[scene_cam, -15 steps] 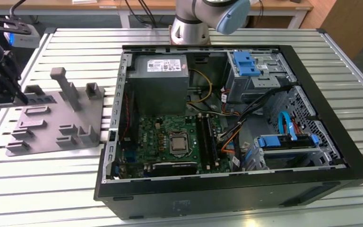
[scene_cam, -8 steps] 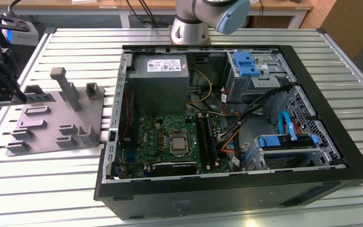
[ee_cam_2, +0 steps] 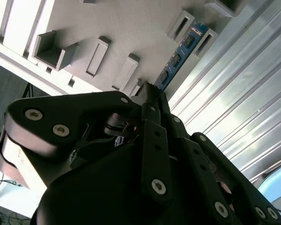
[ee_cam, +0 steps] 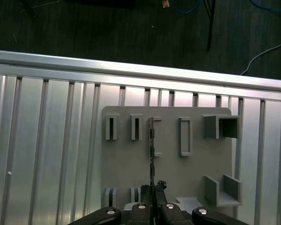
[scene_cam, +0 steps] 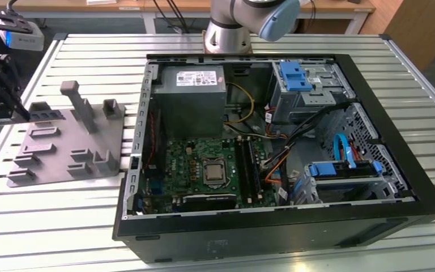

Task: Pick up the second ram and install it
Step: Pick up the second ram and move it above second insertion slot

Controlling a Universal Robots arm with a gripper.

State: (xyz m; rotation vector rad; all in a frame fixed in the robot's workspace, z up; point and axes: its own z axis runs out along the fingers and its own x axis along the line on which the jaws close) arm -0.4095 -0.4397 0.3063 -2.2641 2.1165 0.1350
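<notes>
In the exterior view I look across a slatted metal table (scene_cam: 51, 226) with an open black computer case (scene_cam: 278, 232) lying toward the exterior view's right. Inside it I see a green motherboard (scene_cam: 191, 164) with its processor socket (scene_cam: 214, 173), a grey power supply (scene_cam: 191, 93) beyond the board, yellow wires (scene_cam: 244, 105) beside that, and two bright-blue drive latches, one (scene_cam: 294, 76) at the far corner and one (scene_cam: 331, 170) nearer. On the exterior view's left, apart from the case, a grey fixture plate (scene_cam: 59, 153) lies flat on the slats, with an upright post (scene_cam: 77, 105). Both wrist views show that plate (ee_cam: 196, 168) (ee_cam_2: 145, 28) and its narrow raised slots (ee_cam: 185, 136). Past the table's edge I see dark floor with loose cables (ee_cam: 210, 23).
</notes>
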